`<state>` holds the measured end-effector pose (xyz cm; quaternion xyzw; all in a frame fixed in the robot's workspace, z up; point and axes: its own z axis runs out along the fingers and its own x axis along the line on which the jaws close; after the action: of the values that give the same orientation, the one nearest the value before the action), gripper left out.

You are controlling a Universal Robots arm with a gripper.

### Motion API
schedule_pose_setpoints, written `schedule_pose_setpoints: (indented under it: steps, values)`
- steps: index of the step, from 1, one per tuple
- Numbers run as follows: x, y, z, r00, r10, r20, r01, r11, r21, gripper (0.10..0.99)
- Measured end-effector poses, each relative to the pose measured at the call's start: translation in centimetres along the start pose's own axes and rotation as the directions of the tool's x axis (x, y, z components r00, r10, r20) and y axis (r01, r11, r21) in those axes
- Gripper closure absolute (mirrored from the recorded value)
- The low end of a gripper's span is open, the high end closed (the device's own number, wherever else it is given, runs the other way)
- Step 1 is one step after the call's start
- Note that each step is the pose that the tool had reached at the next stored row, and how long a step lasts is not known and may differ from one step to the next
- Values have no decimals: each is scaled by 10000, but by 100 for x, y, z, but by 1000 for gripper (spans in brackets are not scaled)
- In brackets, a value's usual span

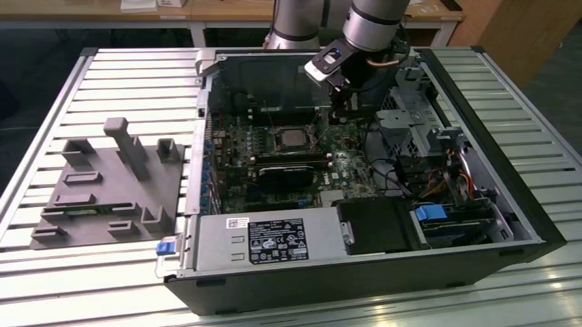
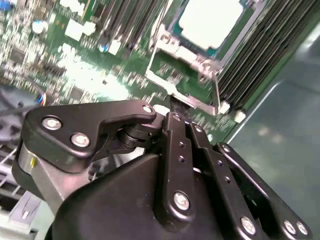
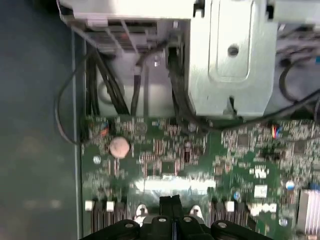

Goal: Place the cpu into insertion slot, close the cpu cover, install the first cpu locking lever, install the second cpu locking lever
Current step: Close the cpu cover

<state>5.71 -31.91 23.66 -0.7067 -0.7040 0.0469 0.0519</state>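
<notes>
- Hovering over the motherboard [image 1: 339, 170] inside the open computer case [image 1: 364, 286], your gripper [image 2: 178, 103] is showing its fingers [image 3: 166, 206] pressed together in both wrist views, with nothing between them.
- You are finding the cpu [image 2: 210, 22] already lying flat in the insertion slot [image 1: 275, 138], its pale metal top facing up.
- The cpu cover [image 2: 167, 42] is appearing as a bright frame around the chip. It seems to be lying down over it, but you cannot tell whether it is latched.
- The relation to watch: the slot is lying just beyond the fingertips, and in the second wrist view its near corner is sitting close to them. In the exterior view the gripper is hanging just beside the slot, towards that view's right.
- A thin wire lever [image 2: 216, 92] is running along the slot's edge nearest the fingers, its long axis following that edge. The chip itself is square, so it is offering no long axis.
- Counting: one arm, one gripper, one cpu, one slot, one cover. You are making out one lever clearly, and a second cannot be told apart.
- Elsewhere, one black heatsink [image 1: 286, 178] is lying near the slot, and one grey fixture [image 1: 109, 184] is resting on the table [image 1: 509, 88].
</notes>
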Motion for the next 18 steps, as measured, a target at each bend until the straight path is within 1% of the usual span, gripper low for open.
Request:
schedule_pose_setpoints:
  steps: [1,2,6,8,14,18]
  values:
    - [0,0,2,10000,2,0,-2,9999,144,984]
    - [0,0,3,10000,3,1,-3,9997,224,984]
    - [0,0,3,10000,3,2,-3,9997,236,984]
    - [0,-10,5,10000,2,-1,-2,9998,214,984]
    - [0,-98,19,10000,1,0,-1,10000,26,984]
    - [-1,-159,28,10000,0,-1,0,10000,-65,984]
